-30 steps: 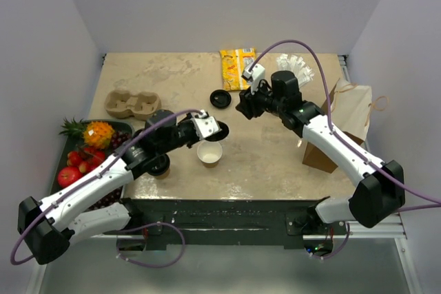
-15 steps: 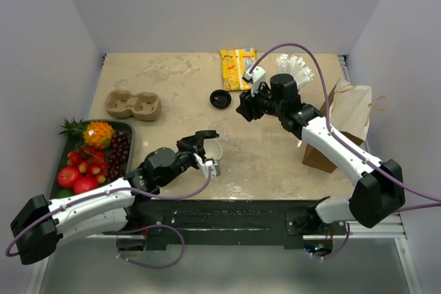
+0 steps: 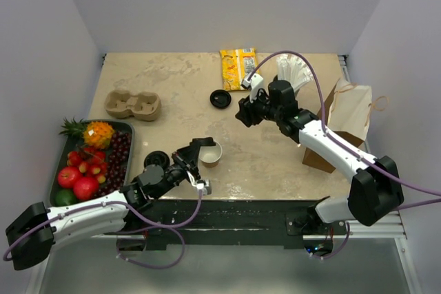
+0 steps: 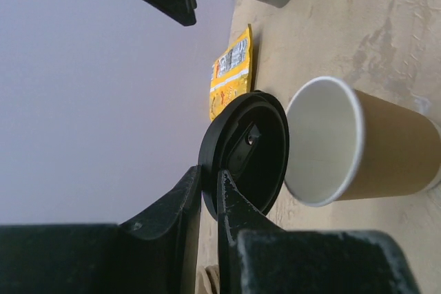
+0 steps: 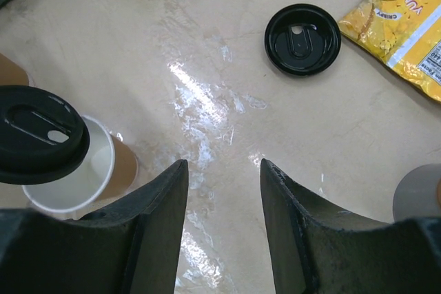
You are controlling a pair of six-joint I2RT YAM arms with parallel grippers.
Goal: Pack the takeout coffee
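An open kraft cup (image 3: pixel 211 155), white inside, stands near the table's front edge. My left gripper (image 3: pixel 200 148) is shut on the rim of a black lid (image 4: pixel 255 149), held on edge right beside the cup's mouth (image 4: pixel 324 142). From the right wrist view this lid (image 5: pixel 38 135) overlaps the cup (image 5: pixel 76 177). A second cup (image 3: pixel 156 160) stands to the left with a black lid on it. Another loose lid (image 3: pixel 220 98) lies upside down mid-table. My right gripper (image 3: pixel 242 111) hovers open over bare table (image 5: pixel 222 163), nothing between its fingers.
A cardboard two-cup carrier (image 3: pixel 132 105) lies at the left, with a fruit tray (image 3: pixel 127 129) in front of it. A yellow snack bag (image 3: pixel 236 68) and a grey cup of straws (image 3: pixel 293 70) sit at the back. A brown paper bag (image 3: pixel 344 122) stands at the right.
My left arm has drawn back towards the near edge and dropped low, carrying the lid to the open cup's side. The lidded cup is still covered. The right gripper has barely shifted.
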